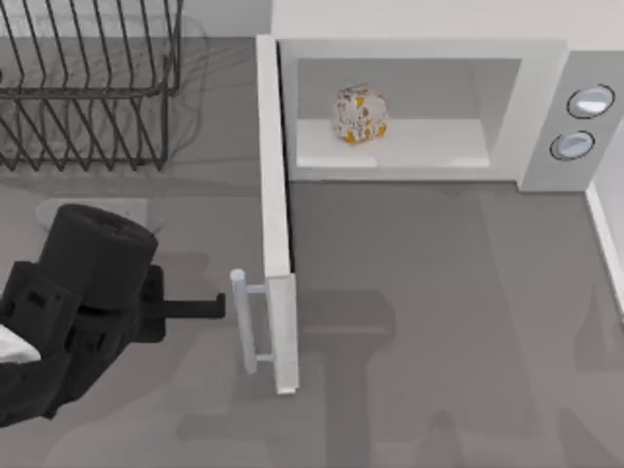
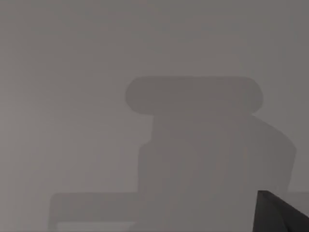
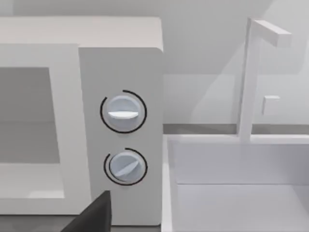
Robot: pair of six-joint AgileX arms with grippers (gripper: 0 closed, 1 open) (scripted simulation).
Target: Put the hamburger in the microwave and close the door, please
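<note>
The microwave [image 1: 546,68] stands at the back with its cavity showing. Inside, on the cavity floor toward its left, sits the hamburger [image 1: 361,114], a cream lump with orange blotches. The door [image 1: 276,224] is swung wide open and sticks out toward the table's front, with its pale bar handle [image 1: 249,327] on the left face. My left gripper [image 1: 216,308] points right, just left of the handle and a small gap short of it, holding nothing. The right wrist view faces the microwave's two knobs [image 3: 123,112], with a dark part of my right gripper [image 3: 92,215] at its edge.
A dark wire dish rack [image 1: 88,88] stands at the back left. A white sink basin [image 3: 231,183] with a tall tap [image 3: 251,77] sits right beside the microwave. The left wrist view faces a plain grey surface with soft shadows [image 2: 193,145].
</note>
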